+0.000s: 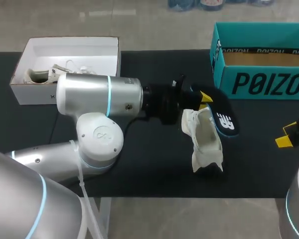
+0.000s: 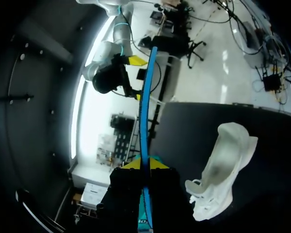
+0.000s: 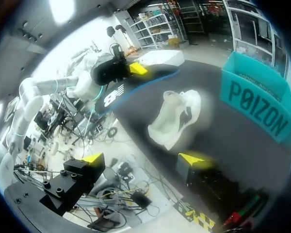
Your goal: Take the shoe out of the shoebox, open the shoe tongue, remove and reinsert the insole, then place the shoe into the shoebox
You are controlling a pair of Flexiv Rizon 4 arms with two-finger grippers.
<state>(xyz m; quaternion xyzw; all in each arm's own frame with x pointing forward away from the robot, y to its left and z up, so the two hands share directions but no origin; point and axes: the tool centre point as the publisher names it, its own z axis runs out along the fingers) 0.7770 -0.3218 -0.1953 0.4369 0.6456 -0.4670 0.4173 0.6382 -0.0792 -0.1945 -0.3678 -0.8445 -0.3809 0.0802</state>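
Our left gripper [image 1: 204, 99] is closed on the dark, blue-edged insole [image 1: 224, 122], pinching it edge-on between both fingers. It holds the insole in the air well above the white shoe [image 1: 205, 144], on the shoe's side toward the teal shoebox [image 1: 259, 79]; the two do not touch. The shoe lies on the black surface [image 1: 139, 169], out of the shoebox, its mouth open to view from above and its long axis roughly parallel to the insole's. Our right gripper [image 1: 288, 134] hangs wide open and empty, well apart from the shoe, so reinsertion looks to be the left arm's job.
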